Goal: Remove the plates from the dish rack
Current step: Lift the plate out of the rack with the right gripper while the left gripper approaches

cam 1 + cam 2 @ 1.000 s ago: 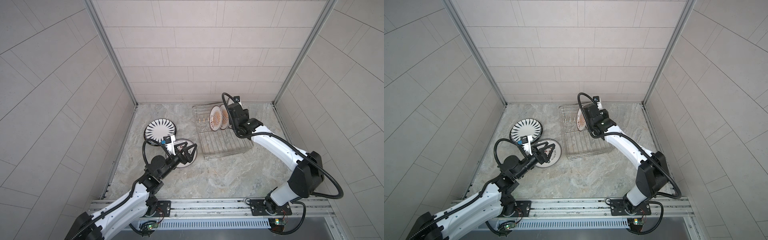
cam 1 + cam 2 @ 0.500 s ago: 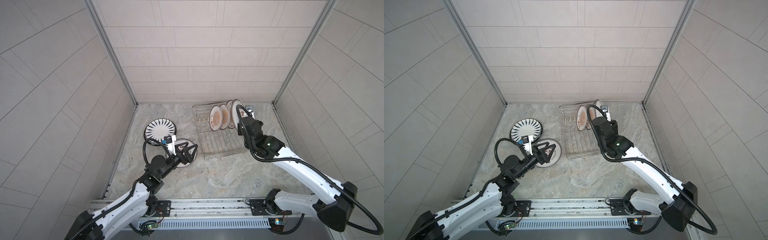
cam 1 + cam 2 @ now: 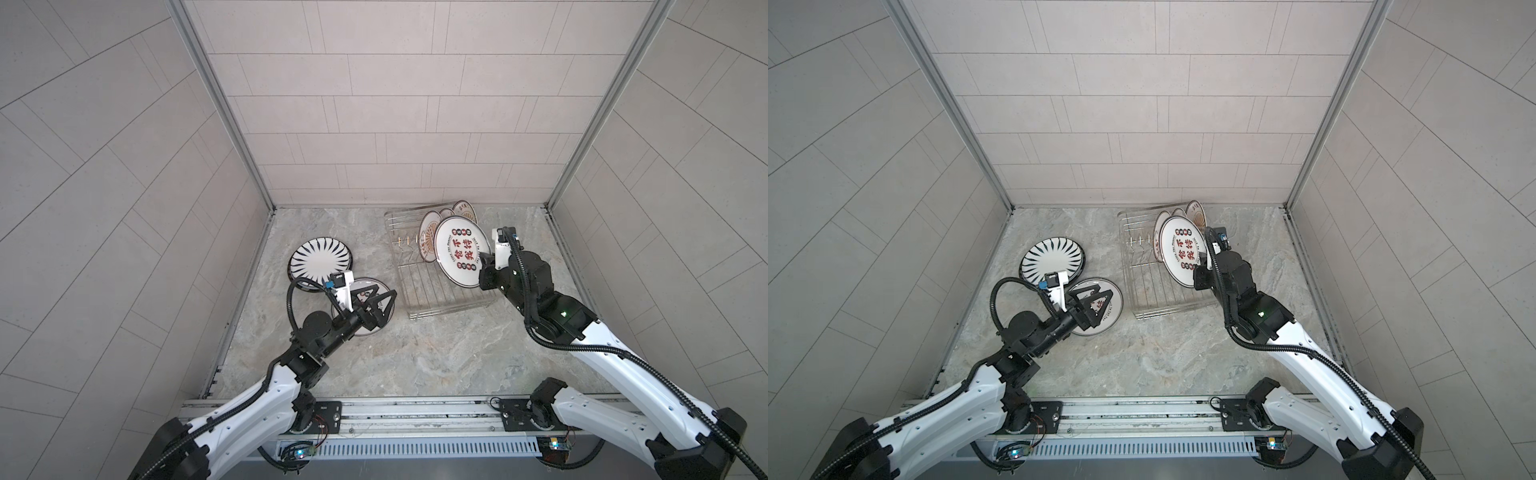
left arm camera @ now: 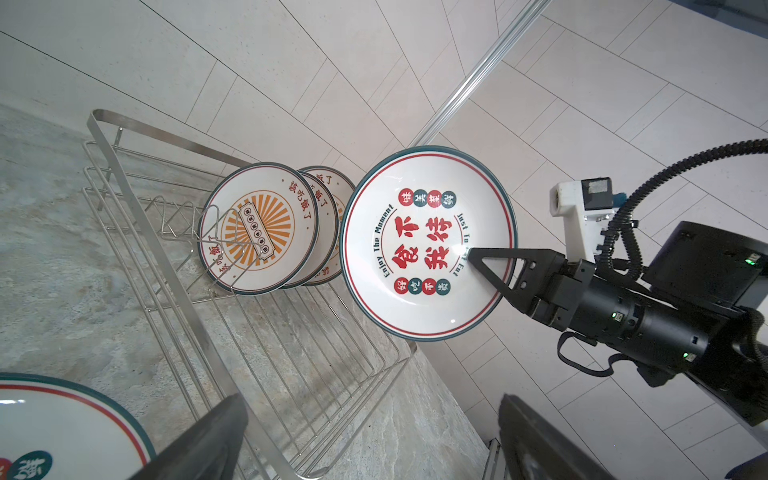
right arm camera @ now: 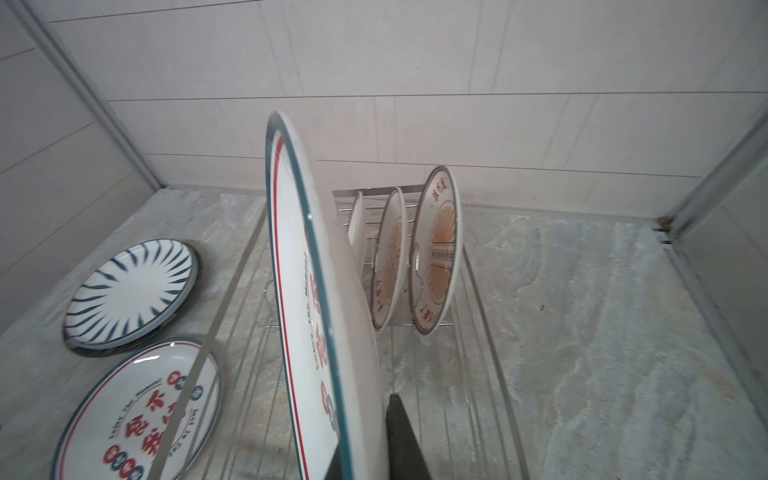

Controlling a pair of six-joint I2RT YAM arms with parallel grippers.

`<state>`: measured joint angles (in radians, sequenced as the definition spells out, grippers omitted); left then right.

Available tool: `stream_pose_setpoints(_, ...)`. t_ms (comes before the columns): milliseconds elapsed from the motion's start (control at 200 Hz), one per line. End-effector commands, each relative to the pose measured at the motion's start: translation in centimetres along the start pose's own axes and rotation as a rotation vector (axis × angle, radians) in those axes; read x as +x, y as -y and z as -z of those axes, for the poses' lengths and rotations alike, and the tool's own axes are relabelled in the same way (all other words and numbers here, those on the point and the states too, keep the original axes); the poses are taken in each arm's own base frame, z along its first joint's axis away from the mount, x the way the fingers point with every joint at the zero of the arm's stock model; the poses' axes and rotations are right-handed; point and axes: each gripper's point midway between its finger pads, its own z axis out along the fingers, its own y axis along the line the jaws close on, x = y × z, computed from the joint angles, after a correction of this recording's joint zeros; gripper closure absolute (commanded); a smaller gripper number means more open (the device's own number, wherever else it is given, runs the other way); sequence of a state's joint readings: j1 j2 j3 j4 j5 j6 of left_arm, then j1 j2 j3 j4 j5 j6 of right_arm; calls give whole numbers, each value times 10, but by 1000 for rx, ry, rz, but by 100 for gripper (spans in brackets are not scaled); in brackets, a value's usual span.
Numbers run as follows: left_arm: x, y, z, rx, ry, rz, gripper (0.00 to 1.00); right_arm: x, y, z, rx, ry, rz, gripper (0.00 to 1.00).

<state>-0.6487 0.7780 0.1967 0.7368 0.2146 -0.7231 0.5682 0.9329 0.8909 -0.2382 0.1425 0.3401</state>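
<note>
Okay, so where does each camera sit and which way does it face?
Top views: high above the front rail, looking down; both arms and the dish rack show.
Left wrist: on the left arm, facing across the rack at the character plate in the right gripper; own open fingers show.
Right wrist: behind that plate's edge, facing the back wall; both own fingertips show.
Shared: all see the character plate.

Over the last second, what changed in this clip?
The right claw, shut on the lettered plate, drew back from the far end of the rack, raising that plate and carrying it toward the front. The left claw stayed open over the plate on the table. The striped plate and the sunburst plates in the rack kept their places.
</note>
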Motion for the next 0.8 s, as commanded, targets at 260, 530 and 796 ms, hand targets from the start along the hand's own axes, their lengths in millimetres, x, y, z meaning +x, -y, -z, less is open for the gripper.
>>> stream_pose_setpoints(260, 1, -6, -9, 5, 34, 25, 0, -17, -89, 16, -544, 58, -155, 94)
stream_pose_setpoints(530, 1, 6, -12, 93, 46, 63, 17, -3, -108, -1, -641, 8, -206, 94)
stream_pose_setpoints(796, -1, -1, -12, 60, 60, 108, 54, 7, -113, -6, -676, -4, -224, 94)
